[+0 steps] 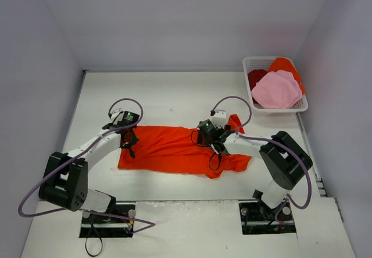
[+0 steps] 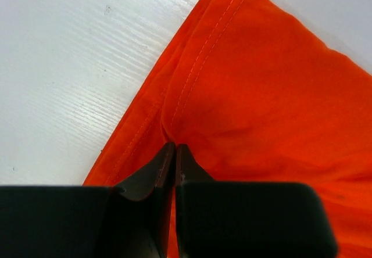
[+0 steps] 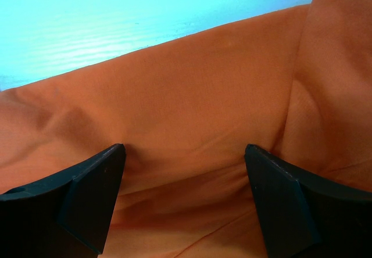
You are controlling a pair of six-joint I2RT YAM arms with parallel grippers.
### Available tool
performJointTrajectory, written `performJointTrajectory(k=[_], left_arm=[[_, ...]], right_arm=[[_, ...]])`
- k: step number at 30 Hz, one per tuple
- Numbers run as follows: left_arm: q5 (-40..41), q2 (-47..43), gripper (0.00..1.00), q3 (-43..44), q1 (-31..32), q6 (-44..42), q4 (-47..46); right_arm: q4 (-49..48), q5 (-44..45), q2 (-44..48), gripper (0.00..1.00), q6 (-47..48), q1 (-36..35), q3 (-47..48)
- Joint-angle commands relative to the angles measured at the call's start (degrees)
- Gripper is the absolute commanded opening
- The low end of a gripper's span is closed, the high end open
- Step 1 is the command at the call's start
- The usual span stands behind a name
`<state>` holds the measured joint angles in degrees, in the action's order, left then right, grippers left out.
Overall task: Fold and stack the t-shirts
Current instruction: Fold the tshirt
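The orange-red t-shirt [image 1: 168, 147] is lying spread on the white table [image 1: 174, 95] between the two arms, its long axis running left to right. One stitched hem edge is facing the left arm, and a loose flap is pointing toward the far side by the right arm. The cloth is soft, matte and lightly creased. The left gripper [image 2: 174, 149] is clamping shut on a small pucker of the t-shirt just inside the double-stitched hem. The right gripper [image 3: 183, 153] is standing wide open, its dark fingers [image 3: 96, 179] pressing down on rumpled cloth. The pink t-shirt [image 1: 276, 89], heaped with other shirts, is sitting in the white lattice basket [image 1: 278, 111] at the far right.
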<state>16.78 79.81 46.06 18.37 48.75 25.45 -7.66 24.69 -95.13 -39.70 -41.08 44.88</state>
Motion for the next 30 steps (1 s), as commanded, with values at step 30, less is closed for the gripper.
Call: performJointTrajectory(k=[30], left_arm=[[10.47, 9.49, 0.00, 12.03, -1.49, -4.19, -3.13]], right_arm=[[3.00, 1.59, 1.35, 0.80, -1.96, -0.14, -0.41]])
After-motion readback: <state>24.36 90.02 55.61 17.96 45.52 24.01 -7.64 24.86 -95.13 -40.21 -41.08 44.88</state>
